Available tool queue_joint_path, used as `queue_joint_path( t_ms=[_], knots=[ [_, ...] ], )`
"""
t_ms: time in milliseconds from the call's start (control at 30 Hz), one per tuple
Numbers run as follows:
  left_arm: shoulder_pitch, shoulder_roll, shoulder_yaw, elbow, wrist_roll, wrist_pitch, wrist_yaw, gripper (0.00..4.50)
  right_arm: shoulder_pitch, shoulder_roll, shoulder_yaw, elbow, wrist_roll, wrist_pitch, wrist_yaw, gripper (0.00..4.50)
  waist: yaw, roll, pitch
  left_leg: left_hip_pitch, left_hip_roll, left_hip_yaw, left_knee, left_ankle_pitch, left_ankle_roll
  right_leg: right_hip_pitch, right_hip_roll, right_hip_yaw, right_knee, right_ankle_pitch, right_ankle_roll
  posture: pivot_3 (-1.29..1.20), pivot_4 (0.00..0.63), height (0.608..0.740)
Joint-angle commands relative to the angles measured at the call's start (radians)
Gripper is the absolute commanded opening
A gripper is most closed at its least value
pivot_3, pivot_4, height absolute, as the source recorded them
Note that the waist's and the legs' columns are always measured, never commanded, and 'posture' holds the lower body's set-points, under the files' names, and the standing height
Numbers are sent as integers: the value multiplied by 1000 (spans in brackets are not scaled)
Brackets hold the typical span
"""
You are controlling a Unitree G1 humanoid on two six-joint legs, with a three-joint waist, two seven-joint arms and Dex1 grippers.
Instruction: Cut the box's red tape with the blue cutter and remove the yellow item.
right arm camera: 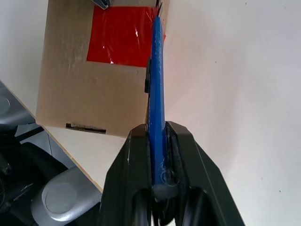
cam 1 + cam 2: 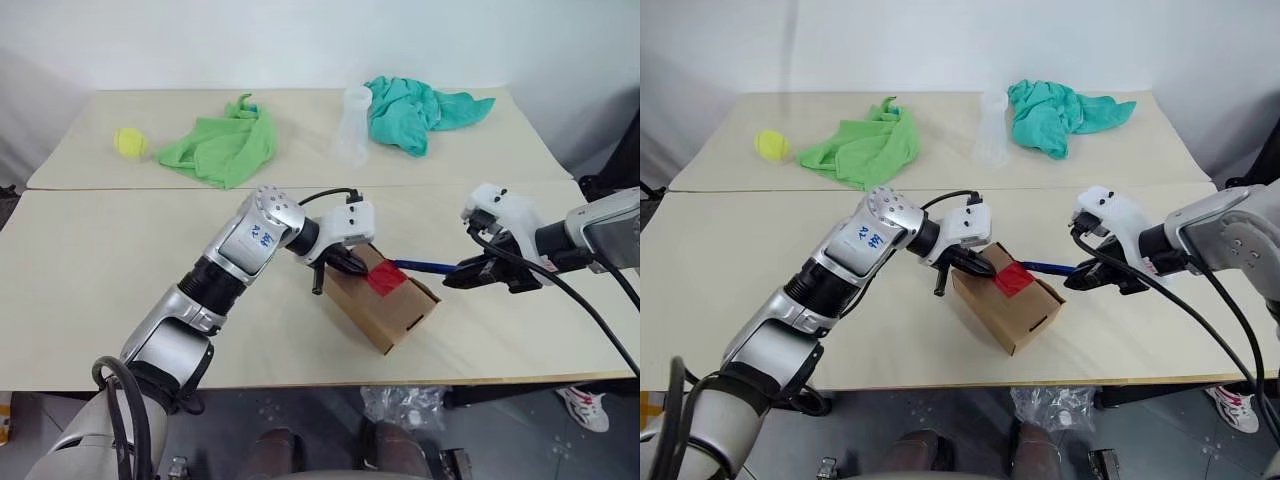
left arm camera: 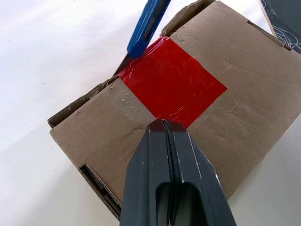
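The box (image 2: 385, 300) stays taped; right tool (image 1: 157, 141) grips the blue cutter (image 1: 156, 75), left tool (image 3: 164, 123) closed, empty.

The light is bright and even, and my bench (image 2: 90, 260) looks pale, almost washed out. The shadows under the box (image 2: 385, 305) are soft and short. The red tape (image 3: 171, 82) shows small white glare. My left pincer (image 3: 165, 123) looks a little blurred.

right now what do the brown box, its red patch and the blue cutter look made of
Small brown box: matte corrugated cardboard; fluted edges show at its open flap ends. Square red tape patch: glossy plastic film, judging by glints and wrinkles. Slim blue cutter: probably moulded plastic with a fine texture, though its tip's material cannot be told.
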Motion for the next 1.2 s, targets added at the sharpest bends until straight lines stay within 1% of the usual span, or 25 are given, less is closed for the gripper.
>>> queue_joint_path(
  t_ms=[33, 333, 533, 667, 900, 1200],
  knots=[
    [61, 29, -73, 49, 63, 56, 11, 0, -36, -15, 23, -7, 65, 4, 4, 157, -1, 0, 0, 0, 0, 0, 0, 0, 0, 0, 0, 0, 0, 0, 0, 0, 150, 740],
    [81, 41, -72, 9, 58, 85, 19, 0, -95, -36, 111, 23, 120, 4, 3, 157, -2, 0, 0, 0, 1, 0, -1, 0, -1, 0, 2, 0, -2, 0, -1, 0, 150, 740],
    [86, 43, -69, 1, 56, 95, 26, 0, -141, -52, 142, 29, 108, 4, 11, 157, -1, 0, 0, 0, 2, 0, -2, -1, -1, 0, 2, 0, -2, -1, -1, 0, 150, 740],
    [90, 46, -69, -8, 55, 104, 26, 0, -165, -68, 142, 27, 130, 4, 15, 157, -1, 0, 0, 0, 2, 0, -2, -1, -1, -1, 2, 0, -2, -1, -1, 0, 150, 740],
    [91, 58, -72, -9, 55, 106, 18, 0, -142, -119, 122, -11, 168, 4, -7, 157, -2, 0, 0, 0, 2, 0, -3, -1, -2, -1, 3, 0, -3, -1, -1, 0, 150, 740],
    [95, 77, -78, -28, 52, 123, 6, 0, -175, -128, 77, 7, 213, 4, -66, 157, -11, 1, 0, 0, 4, 2, -3, -1, -3, -1, 4, -1, -2, -1, -3, 0, 150, 740]
  ],
)
